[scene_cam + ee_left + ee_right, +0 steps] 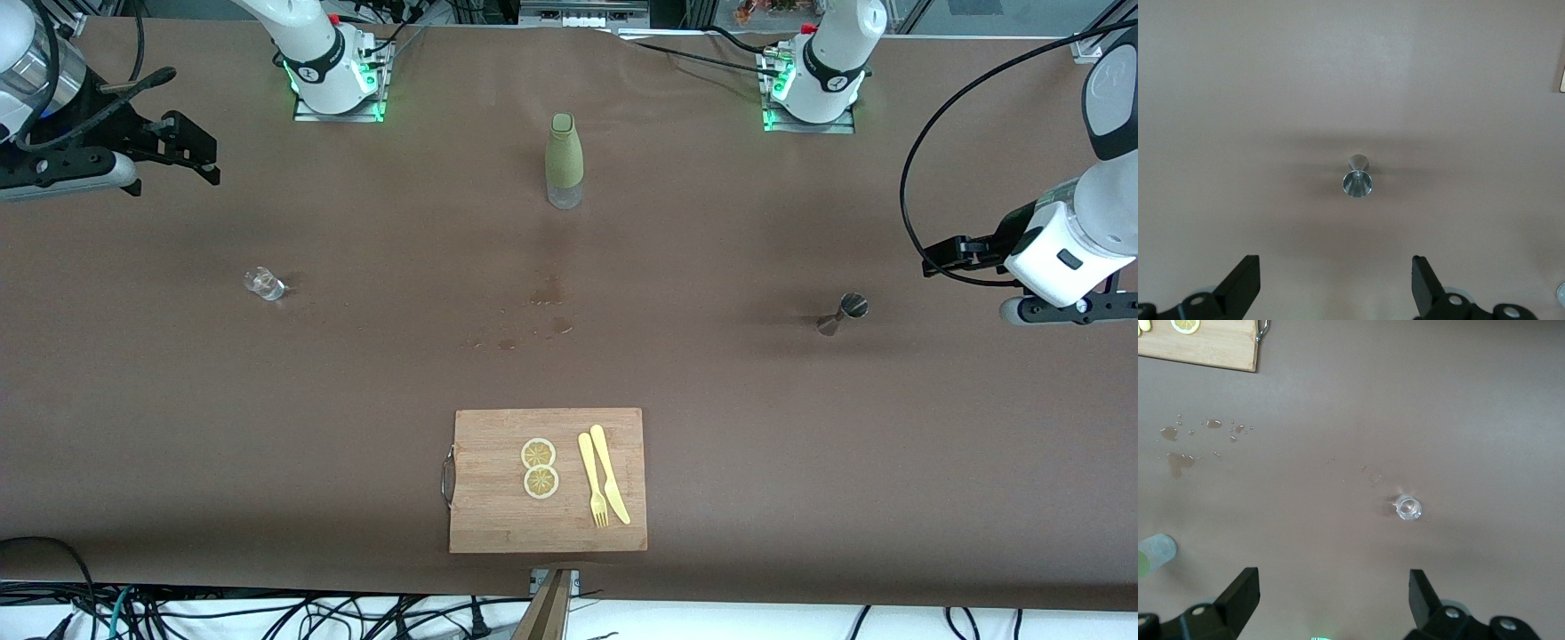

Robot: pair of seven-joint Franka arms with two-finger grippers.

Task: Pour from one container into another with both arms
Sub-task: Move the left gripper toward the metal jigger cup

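Hanging wide open, empty: left gripper (1335, 287); right gripper (1331, 603).

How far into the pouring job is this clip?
Nothing done: small clear glass, steel jigger and green-sleeved bottle stand untouched; wet spots mark the table. In hand: nothing; left gripper hangs open above the jigger, right gripper open above the glass. Left: grasping, pouring.

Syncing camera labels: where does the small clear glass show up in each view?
Front view: small clear glass stands on the brown table, toward the right arm's end, nearer to the camera than the green bottle.
Left wrist view: not in it.
Right wrist view: the glass seen from above, beyond the open right gripper.
Shared landmark: the wet spots on the table, in the front and right wrist views.
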